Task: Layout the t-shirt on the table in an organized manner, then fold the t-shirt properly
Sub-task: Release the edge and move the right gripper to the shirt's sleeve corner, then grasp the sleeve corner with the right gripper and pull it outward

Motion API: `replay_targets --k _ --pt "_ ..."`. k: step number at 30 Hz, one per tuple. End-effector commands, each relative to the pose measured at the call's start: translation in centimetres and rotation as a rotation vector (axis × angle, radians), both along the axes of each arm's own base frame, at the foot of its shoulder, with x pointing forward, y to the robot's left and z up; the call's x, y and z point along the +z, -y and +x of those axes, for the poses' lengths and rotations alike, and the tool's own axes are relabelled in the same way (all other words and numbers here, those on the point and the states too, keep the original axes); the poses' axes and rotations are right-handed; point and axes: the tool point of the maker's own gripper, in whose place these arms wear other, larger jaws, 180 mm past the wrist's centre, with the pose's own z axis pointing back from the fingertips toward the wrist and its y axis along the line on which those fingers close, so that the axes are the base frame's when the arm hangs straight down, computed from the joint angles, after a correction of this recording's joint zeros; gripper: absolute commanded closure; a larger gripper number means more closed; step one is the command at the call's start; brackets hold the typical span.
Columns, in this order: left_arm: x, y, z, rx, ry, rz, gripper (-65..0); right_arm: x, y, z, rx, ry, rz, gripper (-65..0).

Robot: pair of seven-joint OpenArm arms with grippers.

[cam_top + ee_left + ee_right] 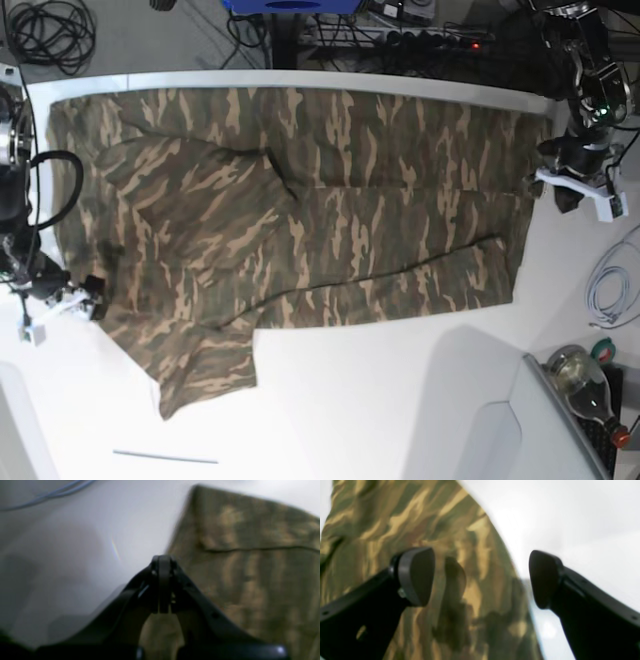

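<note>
The right gripper (480, 580) gaped over the t-shirt (300, 220); the left gripper (163, 562) looked closed, seemingly empty, so any pull risked skewing it.

A grey floor (150, 40) is seen beyond the far edge, toward 12 o'clock, where black cables (50, 30) are coiled at 11 o'clock. A power strip (440, 40) lies at 1 o'clock. A glass bottle (585, 385) and light-blue cable (608, 285) are seen around 4 o'clock.

T-shirt (300, 220) partly folded over itself on white table (400, 400)
</note>
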Motion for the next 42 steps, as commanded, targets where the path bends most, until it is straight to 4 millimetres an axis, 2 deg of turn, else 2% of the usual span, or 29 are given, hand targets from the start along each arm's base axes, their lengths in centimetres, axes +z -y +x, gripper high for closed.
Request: replay_targets --k 1,3,5,7,9,11,14,18,22,25,27,32,37,42 --pt "1.2 -0.7 0.6 -0.004 0.037 0.024 0.0 1.7 1.5 1.5 -0.04 0.059 -0.037 -55.7" --pt "1.0 -1.2 0.3 0.006 0.031 0.028 0.0 1.4 2.0 1.4 -0.052 0.055 -0.078 -55.7" --pt "0.7 -2.5 -0.6 0.048 0.018 0.029 0.0 1.2 2.0 1.2 -0.045 0.046 -0.087 -55.7" --pt "0.5 -3.2 -1.0 0.078 0.017 0.019 0.0 0.4 2.0 0.3 -0.043 0.026 -0.09 -55.7" --pt "0.3 -3.5 -1.2 0.089 0.015 0.018 0.0 0.1 1.8 0.1 -0.04 0.019 -0.088 -55.5" --pt "0.6 -3.6 -1.0 0.081 0.017 0.025 0.0 0.0 1.6 0.0 -0.037 0.018 -0.085 -52.4" --pt "0.4 -3.6 -1.1 0.08 0.009 0.026 0.0 -0.3 0.4 0.2 -0.026 0.018 -0.07 -40.1" --pt "0.3 -3.7 -1.2 0.084 0.007 0.026 0.0 -0.3 0.2 0.2 -0.028 0.018 -0.065 -23.9" --pt "0.3 -3.8 -1.2 0.085 0.005 0.027 0.0 0.0 0.2 0.6 -0.032 0.035 -0.06 -0.5" --pt "0.2 -3.6 -1.2 0.08 0.002 0.027 0.0 0.6 -0.1 1.1 -0.02 0.056 -0.063 -0.6" --pt "0.1 -3.6 -1.3 0.079 0.0 0.026 0.0 0.5 -0.5 0.7 -0.001 0.058 -0.067 0.0" --pt "0.2 -3.5 -1.3 0.078 0.002 0.027 0.0 1.8 -2.3 0.0 0.086 0.042 -0.067 0.0" --pt "0.3 -3.6 -1.1 0.078 0.005 0.028 0.0 4.5 -2.7 -2.5 0.121 0.025 -0.065 0.0" --pt "0.3 -3.6 -1.1 0.079 0.005 0.028 0.0 6.8 -5.5 -6.0 0.174 0.007 -0.059 0.0"
